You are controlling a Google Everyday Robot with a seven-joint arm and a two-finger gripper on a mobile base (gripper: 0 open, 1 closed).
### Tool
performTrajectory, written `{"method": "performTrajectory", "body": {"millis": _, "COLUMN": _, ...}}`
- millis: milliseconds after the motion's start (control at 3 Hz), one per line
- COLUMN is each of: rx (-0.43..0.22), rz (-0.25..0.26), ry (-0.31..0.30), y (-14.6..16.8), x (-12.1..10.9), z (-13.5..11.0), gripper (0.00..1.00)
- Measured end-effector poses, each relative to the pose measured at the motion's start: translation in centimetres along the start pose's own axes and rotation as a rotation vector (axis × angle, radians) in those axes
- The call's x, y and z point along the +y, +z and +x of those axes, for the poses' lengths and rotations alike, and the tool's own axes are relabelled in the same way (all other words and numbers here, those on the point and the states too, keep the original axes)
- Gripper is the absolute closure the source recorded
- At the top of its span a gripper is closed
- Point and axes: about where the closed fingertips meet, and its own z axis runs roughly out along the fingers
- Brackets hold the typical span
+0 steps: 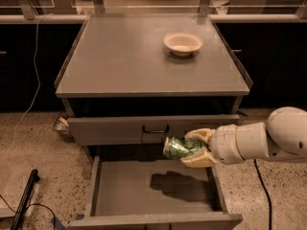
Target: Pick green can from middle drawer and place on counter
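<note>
The green can [176,147] lies sideways between my gripper's pale fingers [195,136]. My gripper [189,148] is shut on it and holds it in the air above the open middle drawer [120,195], level with the front of the drawer above. The can's shadow falls on the drawer's bare grey floor. My white arm [261,138] reaches in from the right. The counter [124,56] is the flat grey cabinet top above and behind the gripper.
A cream bowl [183,43] stands on the counter at the back right. The upper drawer [110,128], slightly pulled out, has a dark bar handle [155,129]. Cables and a black rod [24,198] lie on the speckled floor at the left.
</note>
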Motion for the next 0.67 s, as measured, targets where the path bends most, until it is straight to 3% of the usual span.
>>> {"method": "performTrajectory", "body": {"millis": 333, "rx": -0.003, "rz": 0.024, "ry": -0.028, "y": -2.4, "x": 0.1, "z": -1.2, "gripper": 1.00}}
{"method": "performTrajectory", "body": {"millis": 667, "rx": 0.001, "rz": 0.078, "ry": -0.112, "y": -7.7, "x": 0.4, "z": -5.2, "gripper": 1.00}}
